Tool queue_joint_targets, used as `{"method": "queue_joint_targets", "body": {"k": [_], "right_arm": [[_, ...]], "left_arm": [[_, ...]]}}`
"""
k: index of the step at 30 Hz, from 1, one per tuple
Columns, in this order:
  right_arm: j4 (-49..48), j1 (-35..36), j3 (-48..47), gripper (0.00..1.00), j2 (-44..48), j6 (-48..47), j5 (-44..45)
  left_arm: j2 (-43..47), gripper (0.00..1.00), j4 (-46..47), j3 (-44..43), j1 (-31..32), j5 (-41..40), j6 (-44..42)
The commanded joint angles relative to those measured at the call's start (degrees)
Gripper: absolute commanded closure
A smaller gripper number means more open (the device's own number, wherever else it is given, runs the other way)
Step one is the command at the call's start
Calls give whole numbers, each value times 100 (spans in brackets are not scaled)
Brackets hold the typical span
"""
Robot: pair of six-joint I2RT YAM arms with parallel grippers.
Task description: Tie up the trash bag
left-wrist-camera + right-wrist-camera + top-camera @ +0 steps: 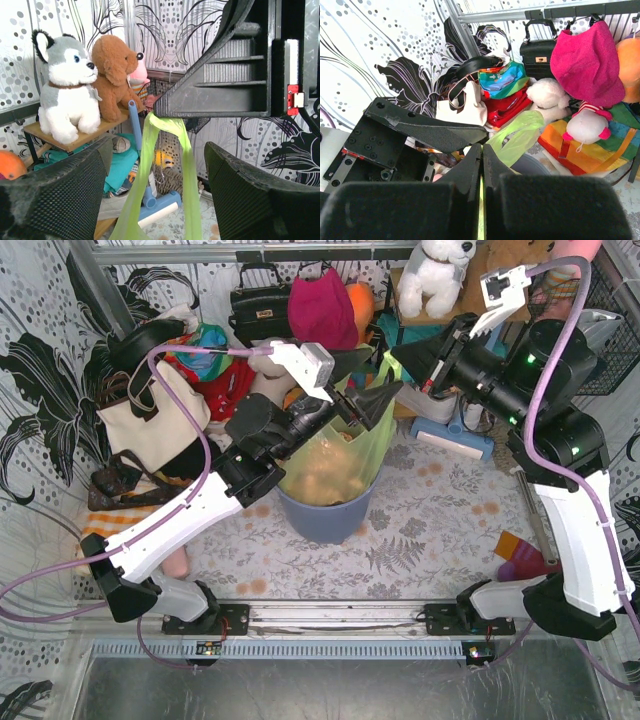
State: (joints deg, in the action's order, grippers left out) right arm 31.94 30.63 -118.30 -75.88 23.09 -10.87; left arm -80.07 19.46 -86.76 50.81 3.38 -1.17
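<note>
The trash bag (330, 465), thin light-green plastic with tan paper showing through, sits in a round blue-grey bin (325, 515) at mid table. My right gripper (482, 150) is shut on one bag handle, with a green sliver (481, 200) showing between its fingers. In the left wrist view that handle loop (187, 165) hangs down from the right gripper's tip (160, 111). My left gripper (159, 145) is open, with one finger on either side of the loop and neither touching it. A second green handle (517, 137) stands loose beyond the right fingers.
A white tote (150, 420), a black handbag (260, 305) and a pink hat (322, 305) crowd the back left. Plush toys (67, 85) sit on a small wooden shelf at the back right. A blue roller tool (455, 430) lies right of the bin.
</note>
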Motion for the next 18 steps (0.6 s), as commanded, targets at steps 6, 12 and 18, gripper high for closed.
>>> {"method": "queue_joint_targets", "body": {"k": [6, 12, 18], "right_arm": [[-352, 14, 117, 100, 203, 74, -91], [-373, 16, 149, 100, 221, 82, -90], [-358, 17, 184, 100, 244, 86, -82]], "left_arm": [[-211, 28, 499, -269, 4, 71, -308], [-356, 38, 508, -426, 13, 145, -489], [-373, 41, 563, -491, 13, 188, -526]]}}
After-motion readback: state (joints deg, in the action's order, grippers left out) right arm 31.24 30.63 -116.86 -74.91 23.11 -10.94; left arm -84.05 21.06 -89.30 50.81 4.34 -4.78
